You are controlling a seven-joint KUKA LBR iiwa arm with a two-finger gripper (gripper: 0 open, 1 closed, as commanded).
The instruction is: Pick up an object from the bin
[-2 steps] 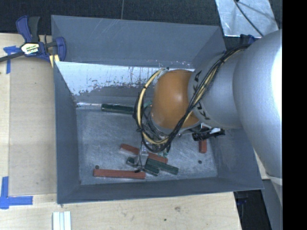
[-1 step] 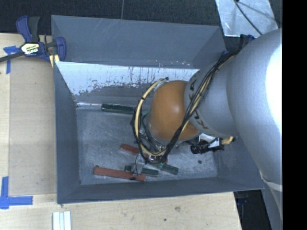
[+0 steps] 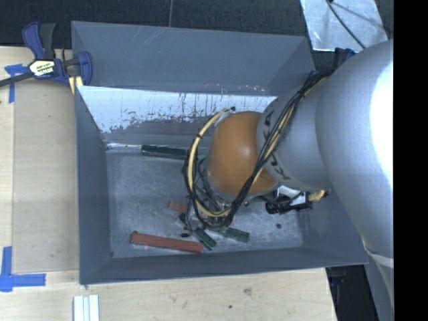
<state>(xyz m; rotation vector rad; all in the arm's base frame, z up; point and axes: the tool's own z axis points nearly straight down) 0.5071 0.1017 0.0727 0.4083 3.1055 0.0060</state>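
Camera view: gripper (image 3: 199,227) sits low over the near-middle floor of the bin (image 3: 93,199), under the orange cover (image 3: 234,152) and cables (image 3: 194,172). Step looks like settling onto 1 item, with no grasp seen. Can't tell how wide it is open or whether it holds anything. Nearest are the dark green pieces (image 3: 233,233): short, thin, crossed, at its tip and just right. A red-brown stick (image 3: 166,243) lies just left, along the near wall. Next move likely calls for closing on 1 piece, then lifting.
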